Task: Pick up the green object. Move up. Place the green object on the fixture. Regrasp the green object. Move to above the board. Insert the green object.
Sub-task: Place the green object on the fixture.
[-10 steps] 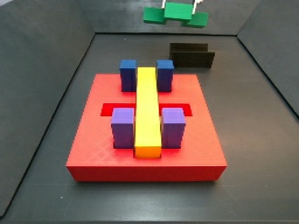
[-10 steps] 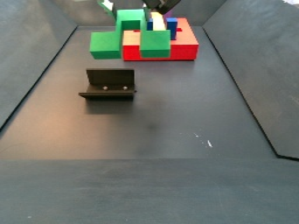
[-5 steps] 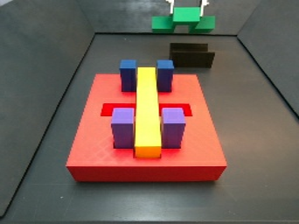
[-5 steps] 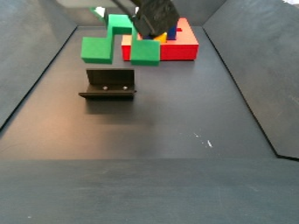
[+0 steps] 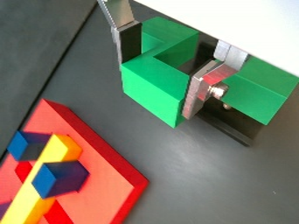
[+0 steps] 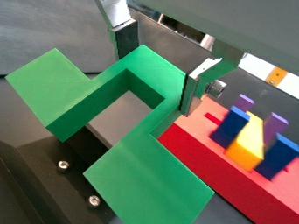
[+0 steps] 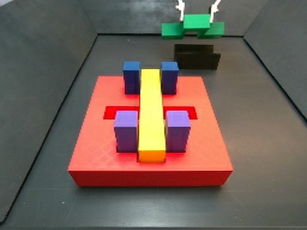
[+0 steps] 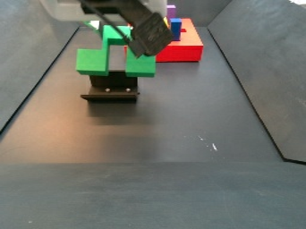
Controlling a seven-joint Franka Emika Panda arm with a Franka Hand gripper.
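Holding the green object [image 5: 176, 83] by its raised middle, the gripper [image 5: 163, 74] shows in a wrist view with its silver fingers [image 5: 208, 90] clamped narrow on opposite faces of that middle section, the board [image 5: 87, 188] lying below and off to one side. In a wrist view the same grasp appears closer: the green object [image 6: 117, 122] fills the frame, its two side arms projecting free of the fingers [image 6: 197, 87], with the dark fixture [image 6: 47, 166] directly beneath and the board [image 6: 228, 175] beyond. In a side view the gripper [image 7: 197, 18] carries the green object [image 7: 192, 30] in the air just above the fixture [image 7: 197, 57], well apart from the board [image 7: 150, 148]. In a side view the green object [image 8: 114, 58] hangs immediately over the fixture [image 8: 111, 88]; contact cannot be confirmed. Judgement: the piece looks rigid, light and smooth-faced, so flat parallel faces of the raised middle offer the soundest hold; the protruding arms may snag the fixture's back wall.
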